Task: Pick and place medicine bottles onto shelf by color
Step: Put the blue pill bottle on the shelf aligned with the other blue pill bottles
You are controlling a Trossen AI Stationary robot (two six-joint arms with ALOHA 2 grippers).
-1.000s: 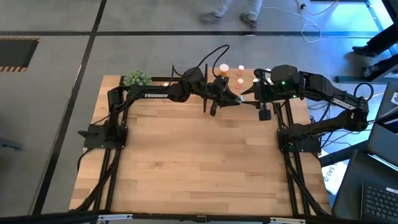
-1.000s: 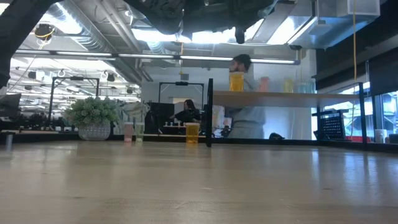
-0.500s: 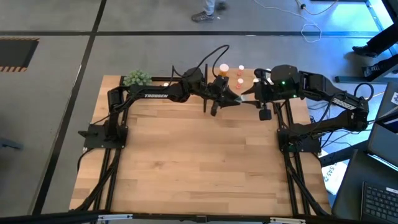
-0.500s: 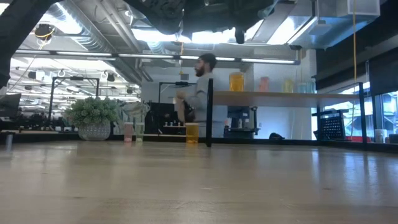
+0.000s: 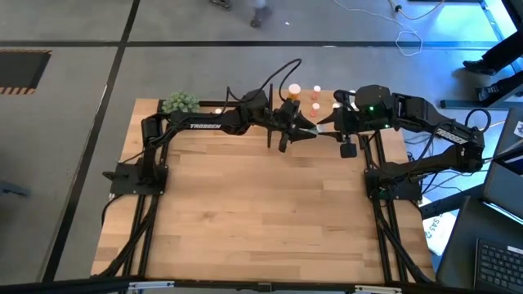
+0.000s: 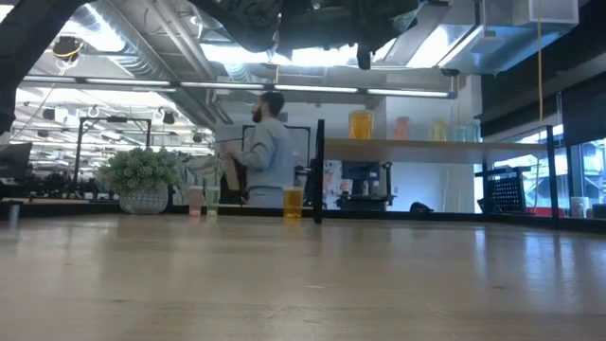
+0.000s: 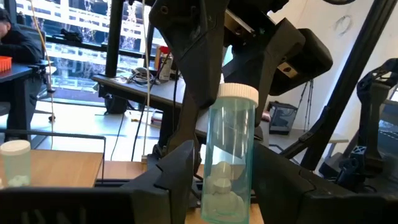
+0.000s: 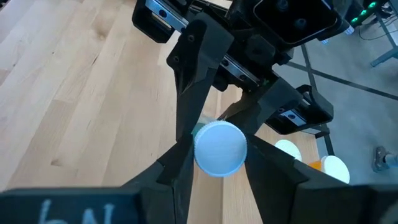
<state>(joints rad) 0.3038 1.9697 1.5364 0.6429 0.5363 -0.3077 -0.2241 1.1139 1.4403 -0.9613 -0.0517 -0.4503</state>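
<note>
I see a clear greenish bottle point(image 7: 231, 155) with a white cap caught between both claws above the far edge of the surface point(image 5: 261, 212), just in front of the shelf point(image 6: 436, 144). In the left wrist view it stands upright with a few pale pills lying at its bottom, and the left claw point(image 7: 224, 177) has its two fingers point(image 7: 177, 174) on either side of it; I cannot tell whether they press on the glass. In the right wrist view I look down on the bottle's round white cap point(image 8: 219, 147), and the right claw point(image 8: 214, 163) sits narrowly around the bottle, its fingers point(image 8: 180, 163) against the sides just under the cap. From above, the two claws meet tip to tip beside the shelf, the left claw point(image 5: 294, 126) reaching in from the plant side and the right claw point(image 5: 337, 124) from the other. On the shelf board stand an orange bottle point(image 6: 360, 125), a pink one point(image 6: 402, 129) and a yellowish one point(image 6: 439, 130), each with something pale inside that I cannot make out. More bottles point(image 6: 293, 202) stand on the surface beside the shelf's black post, near the green plant ball point(image 6: 142, 170) in its pot. Compared with a second ago, both arms sit where they were, and the person point(image 6: 265, 156) walking behind the shelf has moved across toward the plant.
</note>
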